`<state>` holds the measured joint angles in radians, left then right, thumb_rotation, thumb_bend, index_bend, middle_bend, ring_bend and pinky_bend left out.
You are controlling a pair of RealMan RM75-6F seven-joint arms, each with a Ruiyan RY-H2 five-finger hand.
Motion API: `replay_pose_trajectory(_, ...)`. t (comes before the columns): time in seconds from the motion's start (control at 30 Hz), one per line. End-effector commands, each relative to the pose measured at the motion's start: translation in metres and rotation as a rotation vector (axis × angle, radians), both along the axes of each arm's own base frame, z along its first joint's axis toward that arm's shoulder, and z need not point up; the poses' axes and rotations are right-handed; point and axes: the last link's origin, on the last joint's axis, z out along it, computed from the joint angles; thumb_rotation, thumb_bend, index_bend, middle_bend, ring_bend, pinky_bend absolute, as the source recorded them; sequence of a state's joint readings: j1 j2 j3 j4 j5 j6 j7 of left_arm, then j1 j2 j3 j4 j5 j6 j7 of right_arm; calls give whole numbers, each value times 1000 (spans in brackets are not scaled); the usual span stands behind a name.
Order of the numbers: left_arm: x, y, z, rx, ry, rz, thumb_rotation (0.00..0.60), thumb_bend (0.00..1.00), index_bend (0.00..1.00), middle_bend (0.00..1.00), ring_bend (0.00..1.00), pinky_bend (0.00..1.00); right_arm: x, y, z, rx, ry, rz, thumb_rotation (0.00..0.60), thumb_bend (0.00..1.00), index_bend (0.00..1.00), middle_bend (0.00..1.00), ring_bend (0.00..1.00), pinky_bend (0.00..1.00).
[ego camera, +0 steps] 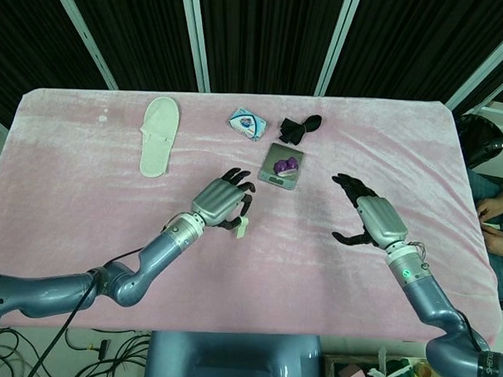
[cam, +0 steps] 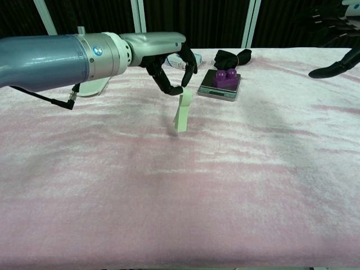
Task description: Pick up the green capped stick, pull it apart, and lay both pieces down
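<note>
My left hand (ego camera: 220,203) (cam: 166,59) pinches the top end of the pale green capped stick (cam: 182,113) (ego camera: 242,226). The stick hangs down from the fingers, lifted above the pink tablecloth near the middle of the table. My right hand (ego camera: 372,220) hovers open over the right half of the table, fingers spread, palm turned toward the left hand. In the chest view only its dark fingertips (cam: 332,69) show at the upper right edge.
A grey scale with a purple block (ego camera: 283,166) (cam: 223,79) lies just behind the stick. Further back are a black cloth (ego camera: 298,126), a blue-white packet (ego camera: 247,123) and a white slipper (ego camera: 158,135). The pink cloth (ego camera: 76,189) covers the whole table.
</note>
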<state>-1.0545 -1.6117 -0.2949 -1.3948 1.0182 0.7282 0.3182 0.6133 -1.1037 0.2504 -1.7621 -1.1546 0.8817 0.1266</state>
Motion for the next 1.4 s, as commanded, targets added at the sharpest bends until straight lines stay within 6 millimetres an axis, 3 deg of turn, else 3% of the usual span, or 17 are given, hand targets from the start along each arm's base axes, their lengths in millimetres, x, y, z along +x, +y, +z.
replay_pose_trajectory(0.03, 7, 3, 10, 4, -51, 11, 600, 448, 669, 239, 0, 0, 5, -2, -9, 70, -57, -36, 600, 186, 23, 0, 7, 127)
replay_pose_trajectory(0.47, 14, 12, 41, 39, -77, -12, 600, 448, 669, 240, 0, 0, 21, -22, -37, 319, -231, -138, 600, 186, 133, 0, 6, 127)
replay_pose_trajectory(0.83, 18, 12, 50, 35, -91, -24, 600, 448, 669, 241, 0, 0, 42, -39, -65, 477, -373, -214, 600, 232, 190, 0, 5, 127)
replay_pose_trajectory(1.13, 16, 11, 53, 41, -76, -26, 600, 448, 670, 241, 0, 0, 48, -49, -75, 513, -457, -264, 600, 256, 315, 0, 5, 127)
replay_pose_trajectory(1.4, 15, 11, 51, 43, -61, -26, 600, 448, 670, 242, 0, 0, 55, -51, -79, 524, -496, -244, 600, 256, 334, 0, 4, 127)
